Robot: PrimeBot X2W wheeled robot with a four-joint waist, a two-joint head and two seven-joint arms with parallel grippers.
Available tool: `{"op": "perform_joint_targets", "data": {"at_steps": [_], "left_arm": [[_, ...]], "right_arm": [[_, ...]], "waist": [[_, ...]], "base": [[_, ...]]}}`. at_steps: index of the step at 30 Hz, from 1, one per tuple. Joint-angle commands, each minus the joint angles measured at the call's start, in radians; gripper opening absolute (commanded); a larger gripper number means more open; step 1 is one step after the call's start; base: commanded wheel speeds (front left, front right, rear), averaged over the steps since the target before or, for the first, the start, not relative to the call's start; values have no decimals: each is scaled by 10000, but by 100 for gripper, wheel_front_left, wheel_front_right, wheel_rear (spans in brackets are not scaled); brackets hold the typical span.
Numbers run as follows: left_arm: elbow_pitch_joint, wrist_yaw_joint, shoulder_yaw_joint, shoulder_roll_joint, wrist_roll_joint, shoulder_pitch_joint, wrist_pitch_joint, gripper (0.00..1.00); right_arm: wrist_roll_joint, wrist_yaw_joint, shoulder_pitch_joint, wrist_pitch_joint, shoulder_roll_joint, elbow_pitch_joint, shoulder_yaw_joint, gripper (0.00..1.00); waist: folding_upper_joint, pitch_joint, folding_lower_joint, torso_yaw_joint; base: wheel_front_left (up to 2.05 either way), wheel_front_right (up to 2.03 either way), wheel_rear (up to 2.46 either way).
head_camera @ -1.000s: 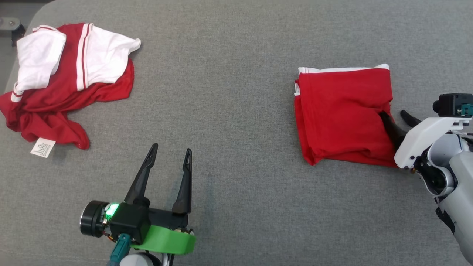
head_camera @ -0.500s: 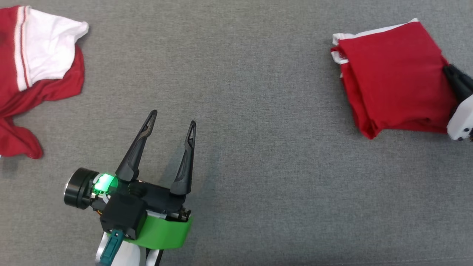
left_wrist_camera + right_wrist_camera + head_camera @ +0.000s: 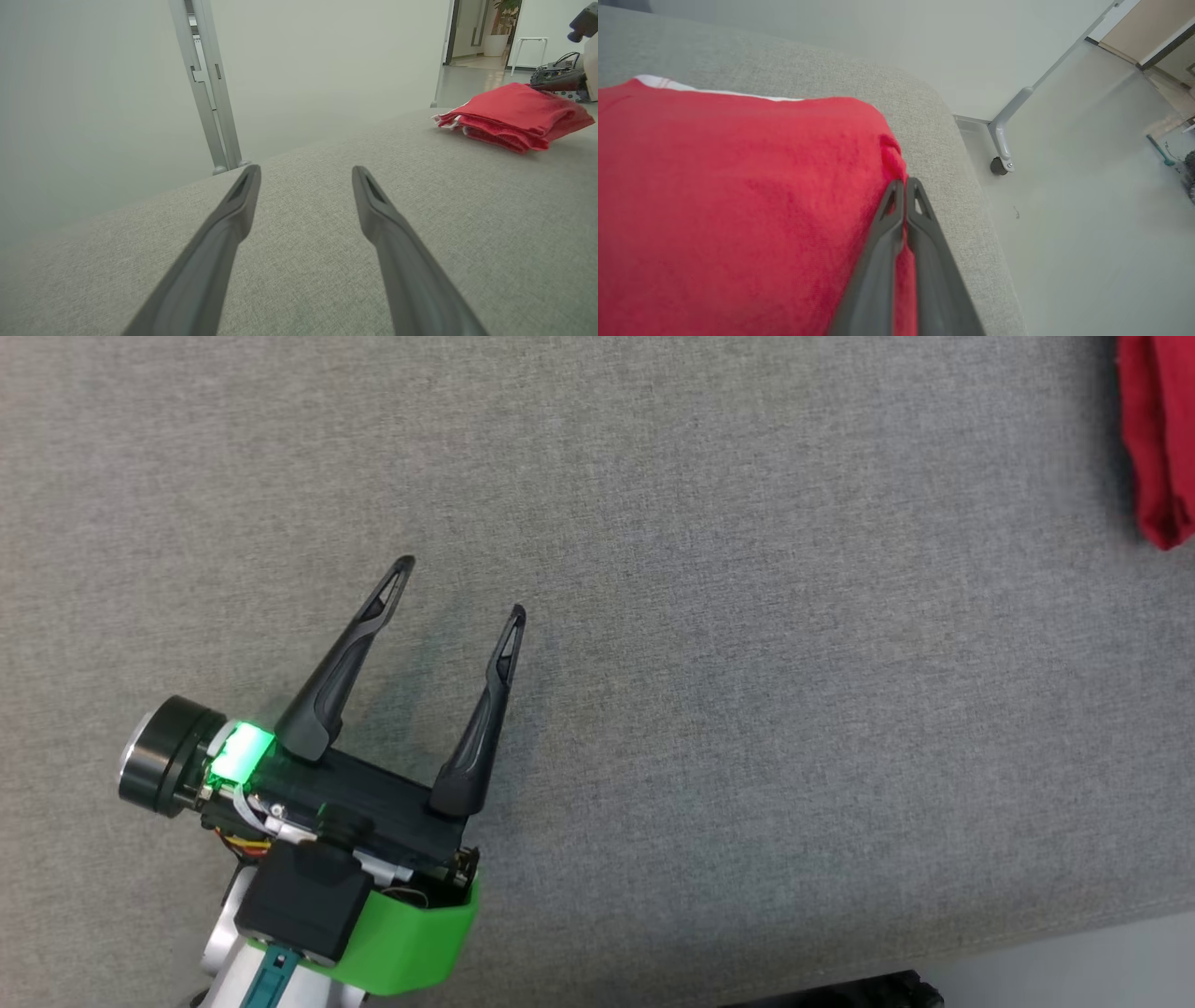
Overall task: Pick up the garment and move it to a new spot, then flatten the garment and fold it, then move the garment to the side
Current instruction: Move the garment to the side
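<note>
Grey fabric-covered surface point(image 3: 747, 709) across the head view, with a pale wall point(image 3: 327, 56) and a metal post point(image 3: 205, 84) behind it in the left wrist view. Folded red garment point(image 3: 1156, 439) at the upper right edge of the head view. Close to the surface's rounded corner in the right wrist view, floor point(image 3: 1064, 233) just beyond.

Risks from here:
- Thin pinch on one edge only, so likely to unfold or skew if hauled sideways.
- Could slide off the corner if carried too far toward that edge.
- Could slip free altogether, with so little cloth in the grip.

Right gripper point(image 3: 904, 182) pressed fully together, tips apparently nipping a small pucker at the folded red garment's right edge. Left gripper point(image 3: 460, 586) spread wide at lower left of the head view, holding nothing, over bare surface, well apart from the folded red garment.
</note>
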Motion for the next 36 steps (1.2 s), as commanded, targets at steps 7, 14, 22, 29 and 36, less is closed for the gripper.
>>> {"op": "perform_joint_targets", "data": {"at_steps": [7, 14, 22, 29, 36], "left_arm": [[165, 58, -205, 160, -71, -296, -6, 100], [792, 498, -319, -235, -364, 51, -6, 100], [1721, 1151, 51, -784, -925, 1042, -6, 100], [2762, 1328, 756, -1034, -1293, 1963, -4, 100], [3582, 1273, 987, -1202, -1333, 2737, -5, 100]], "right_arm": [[-1926, -16, -1153, -1096, 647, 1007, -970, 100], [-2677, -16, -479, -1742, 3158, 780, -934, 100], [-1471, -16, 1663, -1771, 4951, -633, -82, 100], [-1917, -16, 3793, -1770, 6411, -1768, 74, 100], [-2607, -13, 6111, -1768, 7398, -3770, -656, 100]], "waist": [[-1, 154, -1, -145], [-1, -1500, -1, 448], [-1, -3724, -1, 1074], [-1, -5308, -1, 1560], [-1, -6512, -1, 2038]], "base": [[0, 0, 0], [0, 0, 0], [0, 0, 0], [0, 0, 0], [0, 0, 0]]}}
